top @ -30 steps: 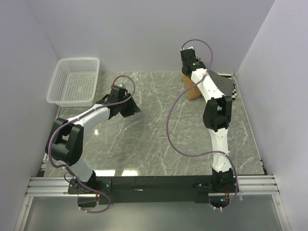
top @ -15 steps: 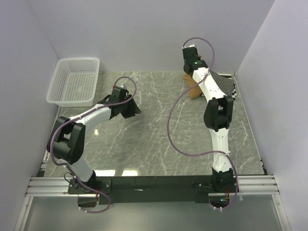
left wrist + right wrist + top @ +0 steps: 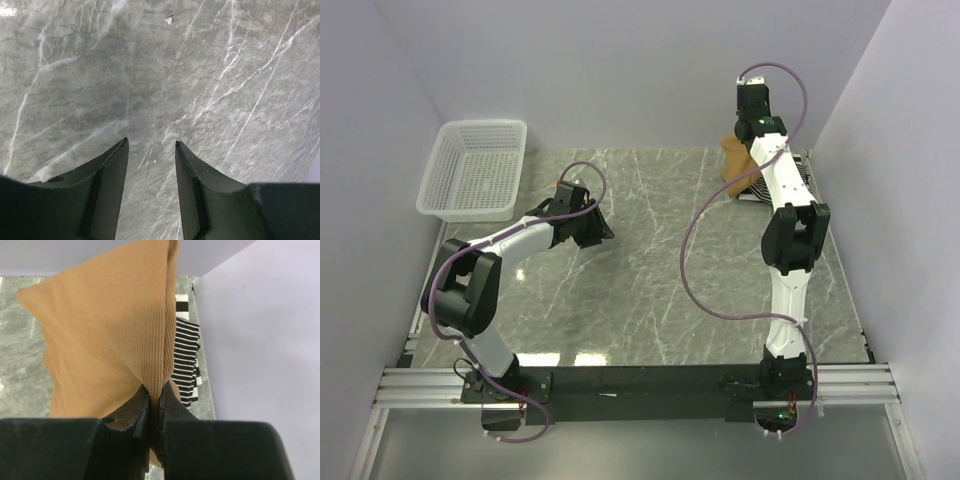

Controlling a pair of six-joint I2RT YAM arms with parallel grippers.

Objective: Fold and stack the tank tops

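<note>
Moved since a second ago: right arm, swung up and toward the far right corner, taking the tan-brown tank top [image 3: 734,165] with it. That top already hung from the right fingers before; it still hangs off the surface. Left arm has hardly shifted.

Items, left to right:

1. White mesh basket [image 3: 485,124], far left corner. Nothing seen inside it.
2. Left fingers [image 3: 110,175], low over bare marble, left of centre, well apart from every top. Spread, with nothing between them.
3. Middle of the table: bare stone, no garment laid out on it.
4. Right fingers [image 3: 132,412], raised at the far right. Pressed together on a fold of the tan-brown tank top, which drapes down from the pinch in a loose, uneven cone, not flat.
5. Black-and-white striped tank top [image 3: 185,357], on the table in the far right corner, beneath and just behind the hanging tan one, partly hidden by the arm from above.
6. Thin dark multicolour striped top: cannot be picked out with certainty from here.

Reading: one top has been singled out and lifted from the pile. Folding has not begun and no stack exists yet. The garment probably needs carrying to the open middle and spreading flat, likely with the idle left arm helping.
</note>
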